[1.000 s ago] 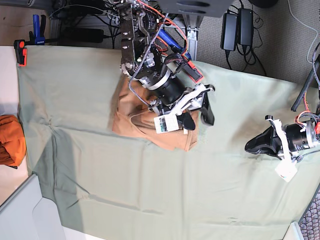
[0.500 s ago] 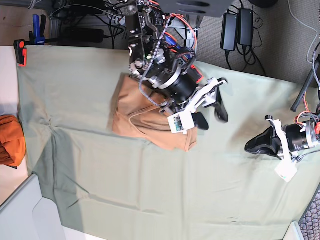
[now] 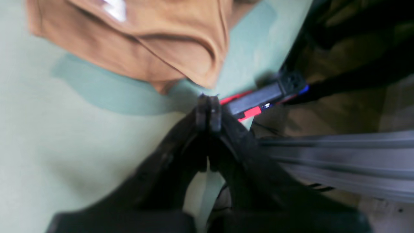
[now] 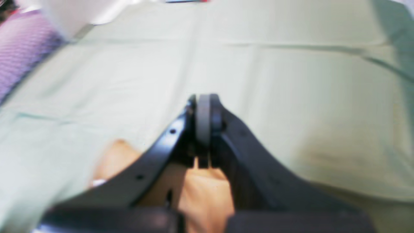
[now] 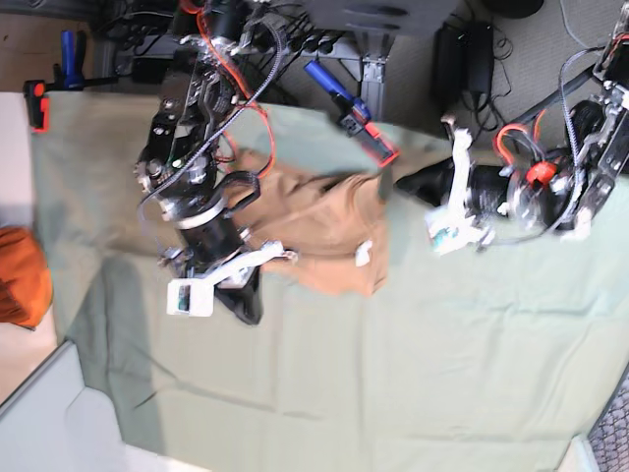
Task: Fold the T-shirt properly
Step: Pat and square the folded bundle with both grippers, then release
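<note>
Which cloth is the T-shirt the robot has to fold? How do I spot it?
Find the pale green table cloth covering the table. Near its top middle, between the two arms, lies the T-shirt, a crumpled peach heap with a small white label. The orange bundle at the left edge is darker and brighter.

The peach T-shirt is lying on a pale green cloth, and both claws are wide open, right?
Not quite. The peach cloth T-shirt does lie on the pale green table cloth, but both claws are shut: the left claw in the left wrist view, the right claw in the right wrist view.
</note>
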Robot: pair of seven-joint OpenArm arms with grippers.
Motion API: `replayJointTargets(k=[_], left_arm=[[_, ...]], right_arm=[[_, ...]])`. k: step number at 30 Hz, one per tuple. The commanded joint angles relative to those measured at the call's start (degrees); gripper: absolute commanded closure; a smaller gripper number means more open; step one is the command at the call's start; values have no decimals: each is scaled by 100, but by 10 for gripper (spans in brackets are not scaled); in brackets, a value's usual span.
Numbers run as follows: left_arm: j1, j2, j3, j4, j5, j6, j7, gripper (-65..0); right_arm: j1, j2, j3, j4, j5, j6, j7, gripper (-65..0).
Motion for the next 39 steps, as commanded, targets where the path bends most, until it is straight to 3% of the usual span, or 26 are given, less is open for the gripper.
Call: replayJointTargets(k=[1,5,11,21,27,33,39], left_arm=[[-92,109,20,92,42,-49,-269,0],[-111,573,63,55,990,-49,-645,0],[-164,938,66,-376,1172,-49,-868,0],[-258,927,63,-684,1436,-49,-1189,0],[-752,833,63,-1314,1491,-49,-1539,0],[-1362,918,103,-2166,1480,-49,-1928,0],[-1930,1268,634,-2833,1493,-49,-2081,0]], right_arm=[[181,122,63,-105,42,466,133,0],[474,568,79,-942,70,466,133,0],[605,896,48,-1582,122,468,129,0],[444,1399,-787,-1768,109,535,-258,0],[-7,1694,-885,-1368,570,535,-463,0],[-732,1725,-885,-706,1049,535,-682,0],[-1447,1617,-885,-74,1178,535,-702,0]])
